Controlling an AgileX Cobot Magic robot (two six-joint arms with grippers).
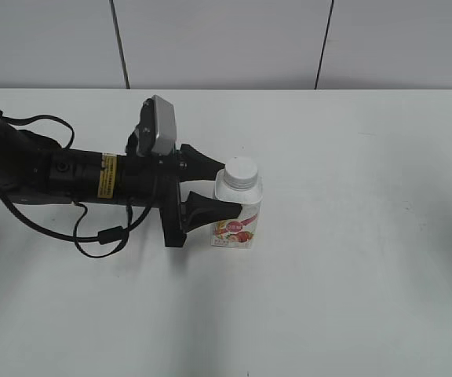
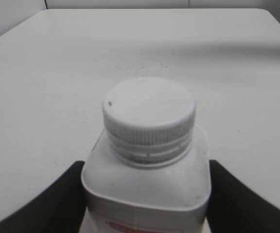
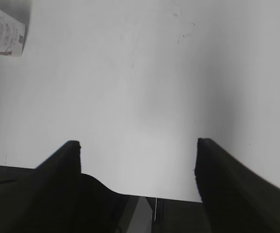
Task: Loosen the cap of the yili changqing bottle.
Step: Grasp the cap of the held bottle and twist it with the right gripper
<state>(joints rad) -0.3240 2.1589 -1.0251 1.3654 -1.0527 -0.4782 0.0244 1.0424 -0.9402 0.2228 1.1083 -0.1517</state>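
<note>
1. Standing upright near the middle of the white table [image 1: 367, 298], the yili changqing bottle [image 1: 236, 214] has bare tabletop on its right and in front; the table's far edge meets the wall well behind it.
2. From the left, the left arm lies low across the table, and the left gripper [image 1: 220, 191] brackets the bottle's body.
3. Its 2 black fingers [image 2: 57, 204] sit against opposite sides of the squarish body below the shoulder, pinching it, as the left wrist view shows.
4. On the bottle's neck sits the cap [image 2: 149, 111], ribbed and flat-topped, untouched by either finger.
5. Vertical is the bottle's long axis, cap pointing up, with the red-pink label facing the front of the table.
6. Over bare table, the right gripper [image 3: 137, 160] has its 2 fingers spread wide with nothing between them; only a corner of the bottle's label shows at the upper left of its view, well apart from it.
</note>
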